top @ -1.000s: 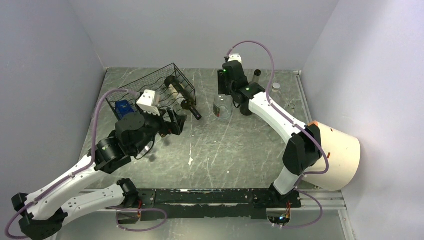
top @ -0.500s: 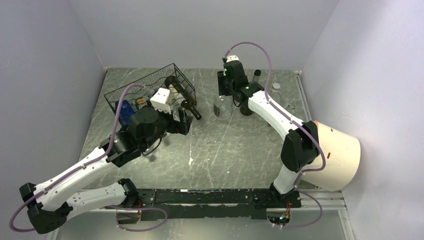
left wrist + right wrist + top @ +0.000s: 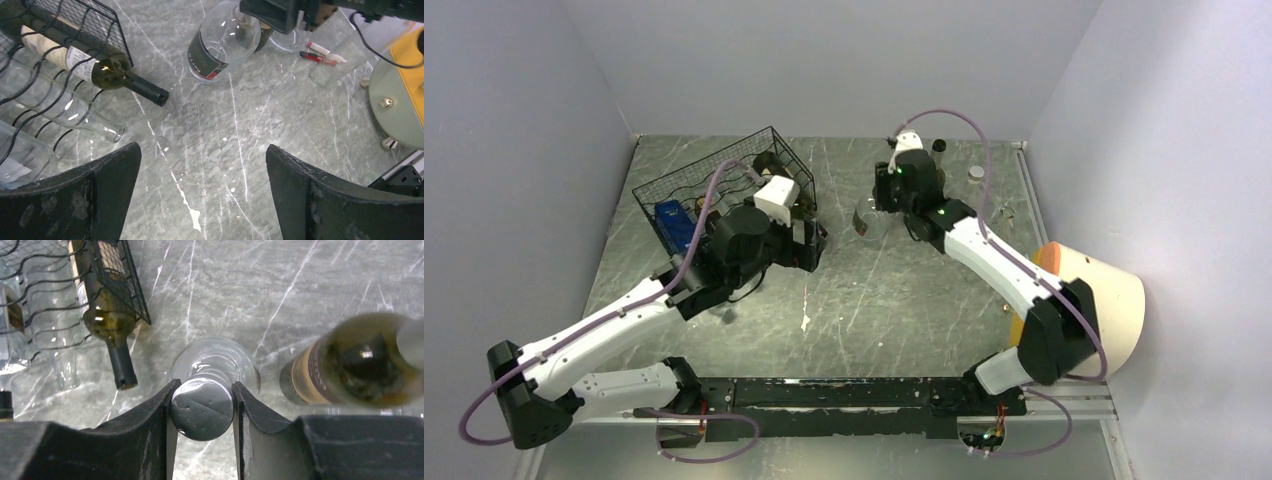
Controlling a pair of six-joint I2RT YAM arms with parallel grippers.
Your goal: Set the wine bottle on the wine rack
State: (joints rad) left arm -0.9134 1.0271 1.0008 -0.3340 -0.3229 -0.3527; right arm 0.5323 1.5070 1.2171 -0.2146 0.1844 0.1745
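Top view: the grasp step is judged in hand. The right hand (image 3: 889, 195) is set over the clear wine bottle (image 3: 865, 220); the wine rack (image 3: 714, 180) lies well to its left.

Left wrist view: the left hand (image 3: 202, 150) is spread and empty.

Right wrist view: the cap (image 3: 202, 410) is pinched between the fingers (image 3: 160, 430). A lift and leftward carry are called for. Free rack slots cannot be made out.

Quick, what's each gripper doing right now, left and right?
Left gripper: open, holding nothing.
Right gripper: closed on the capped top of the clear wine bottle.
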